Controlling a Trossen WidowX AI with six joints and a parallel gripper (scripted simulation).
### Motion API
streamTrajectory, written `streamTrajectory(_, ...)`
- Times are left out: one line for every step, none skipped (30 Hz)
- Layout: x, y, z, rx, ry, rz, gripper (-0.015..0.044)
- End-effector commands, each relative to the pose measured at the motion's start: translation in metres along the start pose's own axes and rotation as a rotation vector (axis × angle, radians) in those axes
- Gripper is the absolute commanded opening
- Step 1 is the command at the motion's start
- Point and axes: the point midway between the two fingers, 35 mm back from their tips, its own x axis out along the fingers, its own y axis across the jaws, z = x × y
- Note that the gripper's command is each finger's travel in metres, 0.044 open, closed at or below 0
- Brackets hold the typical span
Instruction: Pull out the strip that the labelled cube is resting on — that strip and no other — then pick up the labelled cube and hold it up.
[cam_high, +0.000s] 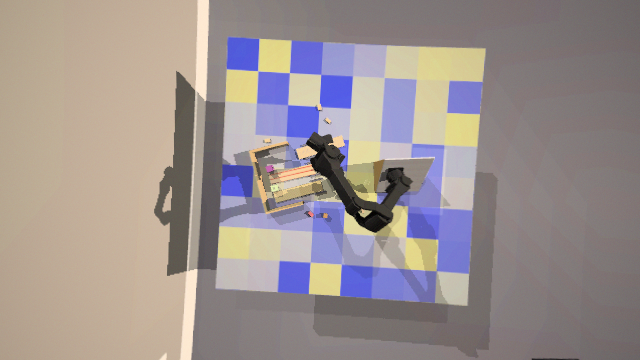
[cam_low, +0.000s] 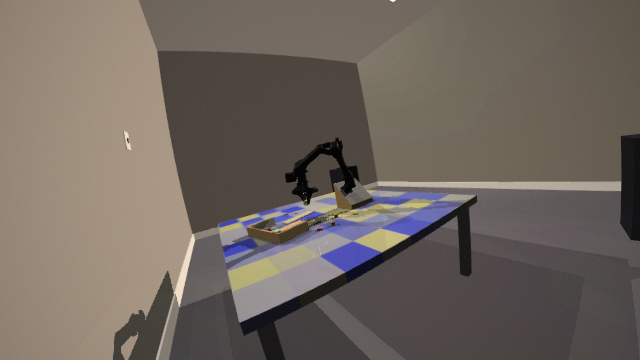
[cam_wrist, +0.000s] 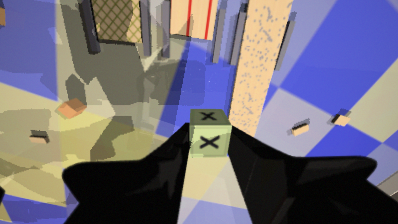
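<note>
Gripper is pinching the pale green labelled cube, a black X showing on both visible faces, and holds it above the checkered table. Below it, the speckled strip lies flat on the table, clear of the open side of the wooden tray. The black arm reaches over from a sloped grey block.

Further out, the red-lined strip and the lattice-patterned strip lie side by side, each between dark rails. Inside the tray sit a magenta cube and another light green cube, apart from each other. Outside it, a small red block and an orange block lie near each other; past the speckled strip, opposite them, are two small tan blocks
</note>
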Motion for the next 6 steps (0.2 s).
streamTrajectory(-0.0004, -0.0003, -0.0008, -0.003, 0.005, -0.003, 0.0)
streamTrajectory(-0.0004, -0.0003, -0.0008, -0.003, 0.005, -0.003, 0.0)
streamTrajectory(-0.0004, -0.0003, -0.0008, -0.003, 0.005, -0.003, 0.0)
streamTrajectory(-0.0004, -0.0003, -0.0008, -0.003, 0.005, -0.003, 0.0)
streamTrajectory(-0.0004, -0.0003, -0.0008, -0.003, 0.005, -0.003, 0.0)
streamTrajectory(-0.0004, -0.0003, -0.0008, -0.003, 0.005, -0.003, 0.0)
